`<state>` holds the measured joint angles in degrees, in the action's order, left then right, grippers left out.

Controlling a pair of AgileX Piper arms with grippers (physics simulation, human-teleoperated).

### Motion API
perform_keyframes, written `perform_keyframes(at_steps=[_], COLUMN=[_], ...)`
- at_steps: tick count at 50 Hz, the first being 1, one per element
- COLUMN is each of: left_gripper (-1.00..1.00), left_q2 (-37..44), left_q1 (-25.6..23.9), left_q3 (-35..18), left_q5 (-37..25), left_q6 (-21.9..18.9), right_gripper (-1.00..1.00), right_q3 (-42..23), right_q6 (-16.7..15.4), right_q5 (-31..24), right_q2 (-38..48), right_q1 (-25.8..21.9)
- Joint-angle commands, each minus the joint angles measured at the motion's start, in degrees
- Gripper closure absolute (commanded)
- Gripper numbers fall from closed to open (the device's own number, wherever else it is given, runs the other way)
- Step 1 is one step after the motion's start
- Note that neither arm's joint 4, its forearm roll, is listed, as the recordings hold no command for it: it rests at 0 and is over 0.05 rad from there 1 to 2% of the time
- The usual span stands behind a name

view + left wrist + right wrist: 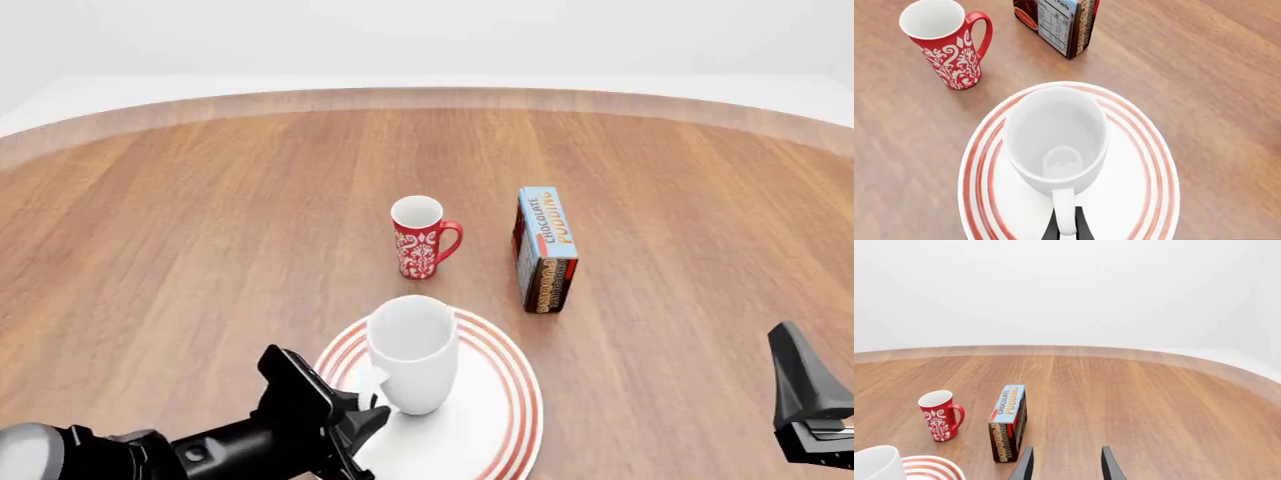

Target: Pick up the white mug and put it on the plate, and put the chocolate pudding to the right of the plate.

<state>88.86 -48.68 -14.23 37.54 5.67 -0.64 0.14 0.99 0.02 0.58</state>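
1. Left hand [1066,231] is clamped on the white mug's [411,352] handle — mug upright on the plate [501,420].
2. Red mug [419,238] stands behind the plate.
3. Chocolate pudding [546,250], lettered "CHOCOLATE PUDDING", stands on the counter [200,230] — right of it.
4. Right hand [1066,465]: fingers apart, empty.

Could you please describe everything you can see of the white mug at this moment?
The white mug is plain, glossy, ceramic-looking, with a wide mouth and a loop handle. It is upright and empty, over the red-ringed plate, left of its centre; whether it rests on it is unclear. The left gripper is closed on its handle, which points toward the arm. The red mug and chocolate pudding box stand apart beyond it.
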Motion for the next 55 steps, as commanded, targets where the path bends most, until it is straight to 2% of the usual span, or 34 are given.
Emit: perform_keyframes(at_steps=[1,17,18,35,55], left_gripper=[1.00,1.00,-1.00,-1.00,-1.00], left_q2=[1.0,2.5,2.6,2.3,-4.0], left_q1=[0.2,0.7,0.8,0.8,-0.6], left_q3=[0.2,0.8,0.8,0.9,1.0], left_q5=[0.9,2.2,2.2,2.0,-1.7], left_q6=[0.1,0.5,0.5,0.6,0.6], right_gripper=[-1.00,-1.00,-1.00,-1.00,-1.00], right_q3=[0.0,0.0,0.0,0.0,0.0], right_q6=[0.0,0.0,0.0,0.0,0.0], right_q5=[0.0,0.0,0.0,0.0,0.0], right_q2=[0.0,0.0,0.0,0.0,0.0], right_q1=[0.0,0.0,0.0,0.0,0.0])
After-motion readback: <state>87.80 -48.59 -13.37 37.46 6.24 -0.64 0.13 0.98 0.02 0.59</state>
